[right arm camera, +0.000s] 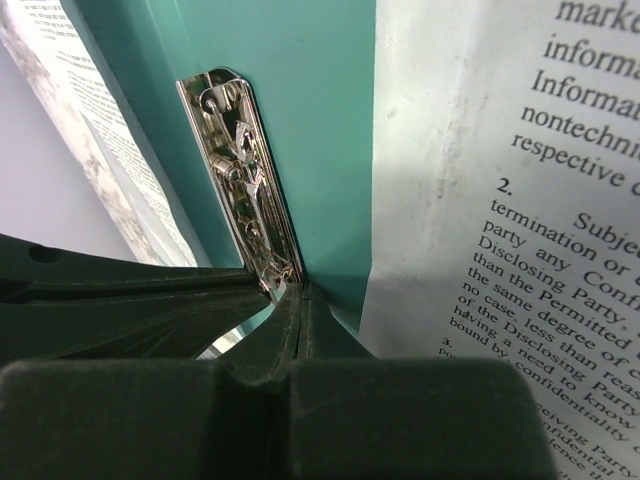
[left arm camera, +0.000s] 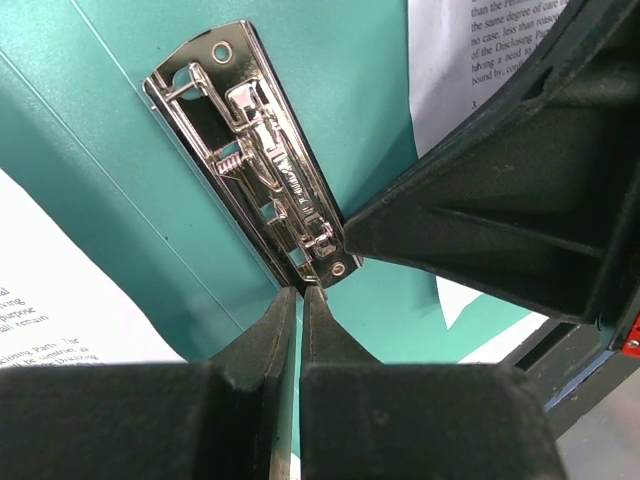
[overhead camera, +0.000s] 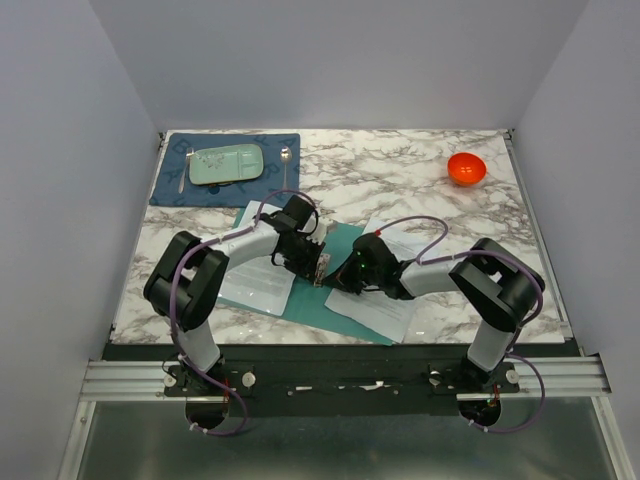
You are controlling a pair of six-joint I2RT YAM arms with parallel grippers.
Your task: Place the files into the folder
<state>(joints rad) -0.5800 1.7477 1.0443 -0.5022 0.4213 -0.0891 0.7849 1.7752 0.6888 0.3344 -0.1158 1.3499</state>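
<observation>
**Teal folder (overhead camera: 345,238) open, files unfiled**

On the marble table (overhead camera: 400,170) the folder lies spread. The files (overhead camera: 385,305) lie loose, flanking its metal clip (left arm camera: 260,150). Both closed and empty, the left gripper (left arm camera: 300,292) and right gripper (right arm camera: 303,290) meet at the clip's end. Clipping remains.

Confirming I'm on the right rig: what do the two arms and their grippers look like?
Both the left arm and right arm have white tubular links between black joints, each with a purple cable looping alongside. The left gripper and right gripper are matte black plastic, with tapered fingers braced by triangular ribs.
</observation>
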